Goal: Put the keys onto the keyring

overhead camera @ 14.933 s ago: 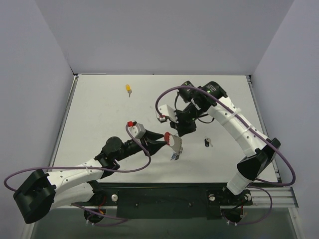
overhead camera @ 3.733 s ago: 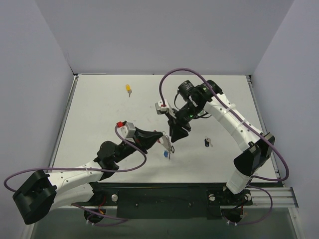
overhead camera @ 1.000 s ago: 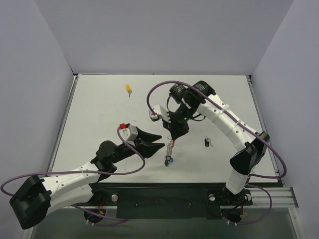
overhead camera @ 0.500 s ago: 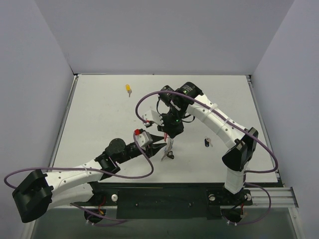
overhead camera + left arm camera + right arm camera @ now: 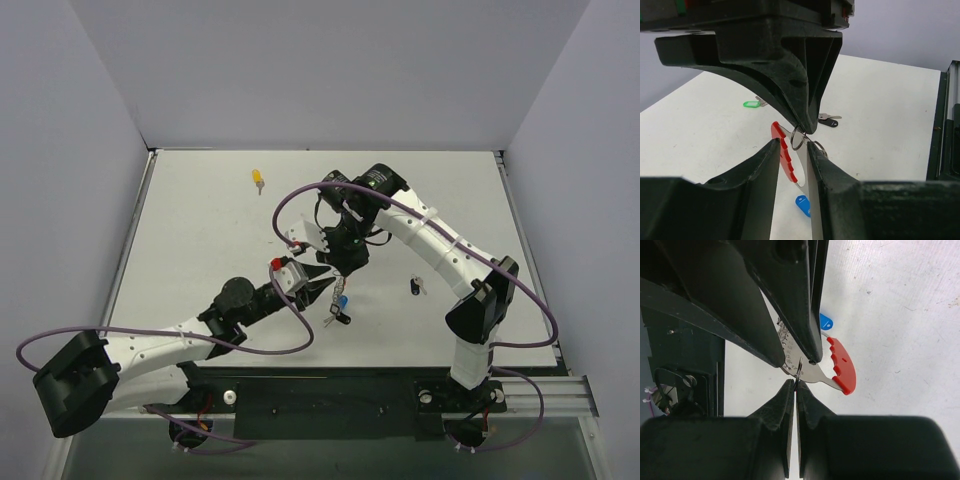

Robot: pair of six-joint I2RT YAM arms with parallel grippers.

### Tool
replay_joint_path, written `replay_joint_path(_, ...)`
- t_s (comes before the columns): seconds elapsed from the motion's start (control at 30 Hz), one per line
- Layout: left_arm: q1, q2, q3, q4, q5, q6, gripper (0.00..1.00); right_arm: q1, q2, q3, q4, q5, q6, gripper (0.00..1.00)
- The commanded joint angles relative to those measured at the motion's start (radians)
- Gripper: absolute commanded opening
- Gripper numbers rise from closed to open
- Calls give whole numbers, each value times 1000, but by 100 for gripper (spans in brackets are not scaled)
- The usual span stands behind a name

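Observation:
The keyring is held by my right gripper at mid table. Its wire ring [image 5: 799,137] is pinched by my shut right gripper [image 5: 795,383], which shows in the top view [image 5: 345,266]. Its metal plate with the red tag [image 5: 842,365] hangs beyond the jaws of my left gripper [image 5: 792,145], seen from above [image 5: 322,287]. A blue tag [image 5: 343,300] hangs below, with a dark key-like piece [image 5: 338,319] under it. A black key [image 5: 415,287] lies to the right. A yellow key [image 5: 258,179] lies far back left. A green key [image 5: 752,104] shows only in the left wrist view.
The white table [image 5: 200,250] is walled by grey panels at the back and sides. A black rail [image 5: 330,395] runs along the near edge. Purple cables loop over both arms.
A second ago my left gripper stood open, apart from the keyring hanging in the right gripper. It has moved in and is closing near the wire ring. The right arm shifted slightly left.

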Motion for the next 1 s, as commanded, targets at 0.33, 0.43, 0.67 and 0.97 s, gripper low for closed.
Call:
replay_joint_path(0.33,-2,58,65,103,14,2,25,8,3,40,-188,-33,-21,0)
replay_joint_path(0.43,-2,62,69,103,12,-4,25,7,3,40,-190,-34,-19,0)
replay_joint_path(0.67,-2,65,75,86,31,-8,0,8,3,40,-188,-46,-21,0)
replay_joint_path(0.97,-1,33,53,62,-1,-91,0,-10,-9,45,-173,-77,1,15)
